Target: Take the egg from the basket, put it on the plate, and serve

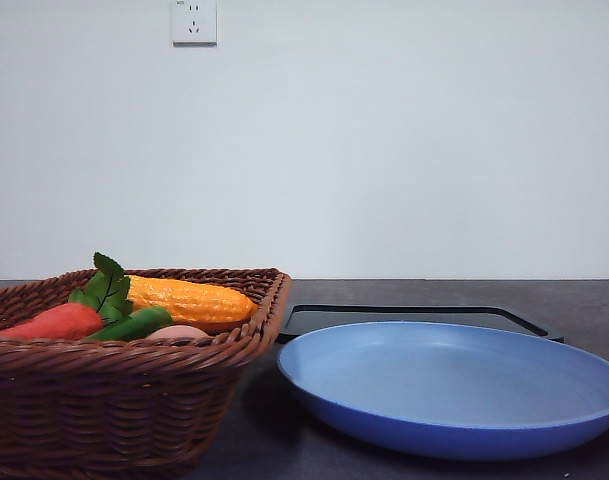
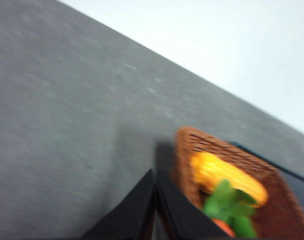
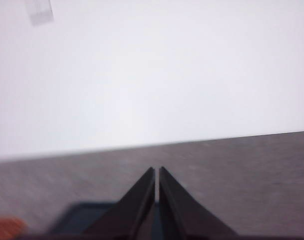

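The egg [image 1: 176, 331] shows as a pinkish-brown sliver just above the near rim of the wicker basket [image 1: 114, 400], at the front left of the table. To its right lies the wide blue plate [image 1: 454, 385], bare. In the left wrist view my left gripper [image 2: 155, 175] is shut, its dark fingers meeting at a point beside the basket [image 2: 191, 145]. My right gripper [image 3: 156, 170] is also shut with nothing between its fingers, pointing over the dark table toward the white wall.
A yellow corn cob [image 1: 189, 298], an orange-red carrot [image 1: 49, 322] with green leaves and a green pod share the basket. A flat black tray [image 1: 414, 316] lies behind the plate. The white wall has a socket [image 1: 194, 20].
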Controlling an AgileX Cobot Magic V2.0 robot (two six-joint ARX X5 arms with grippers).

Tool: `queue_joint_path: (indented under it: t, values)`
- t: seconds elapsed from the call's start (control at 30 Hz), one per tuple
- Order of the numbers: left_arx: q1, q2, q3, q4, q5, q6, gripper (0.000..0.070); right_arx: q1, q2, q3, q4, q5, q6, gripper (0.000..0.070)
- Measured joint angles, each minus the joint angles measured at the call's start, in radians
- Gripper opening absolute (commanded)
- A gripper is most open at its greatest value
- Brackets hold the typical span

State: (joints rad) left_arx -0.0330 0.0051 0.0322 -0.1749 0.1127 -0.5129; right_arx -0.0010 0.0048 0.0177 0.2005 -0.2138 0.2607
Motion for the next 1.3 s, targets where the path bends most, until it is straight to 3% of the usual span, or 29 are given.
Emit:
queue_joint_path:
  t: [0.13,0.3,0.4,0.5,0.6,0.8,1.03,1.3]
  values:
    - [0.000,0.000,0.000,0.003,0.068,-0.059,0.0000,0.000,0.000,0.000,0.055,-0.022,0.155,0.0000]
    - [0.000,0.000,0.003,-0.002,0.155,-0.073,0.0000,0.000,0.000,0.009,0.060,-0.071,0.244,0.0000]
    - [0.000,0.006,0.031,-0.071,0.173,-0.054,0.0000,0.000,0.000,0.058,-0.064,-0.066,0.296,0.0000]
    - [0.000,0.047,0.091,-0.145,0.174,-0.037,0.0000,0.000,0.021,0.157,-0.280,-0.023,0.317,0.0000]
    - [0.000,0.116,0.183,-0.198,0.174,-0.024,0.0000,0.000,0.077,0.252,-0.448,-0.010,0.300,0.0000]
    - [0.000,0.308,0.345,-0.255,0.182,0.059,0.0000,0.000,0.242,0.405,-0.555,-0.038,0.236,0.0000]
    - [-0.008,0.553,0.551,-0.310,0.320,0.172,0.0000,0.000,0.495,0.567,-0.722,-0.184,0.176,0.0000]
    - [-0.081,0.753,0.674,-0.422,0.439,0.244,0.0000,0.000,0.740,0.675,-0.929,-0.302,0.049,0.0000]
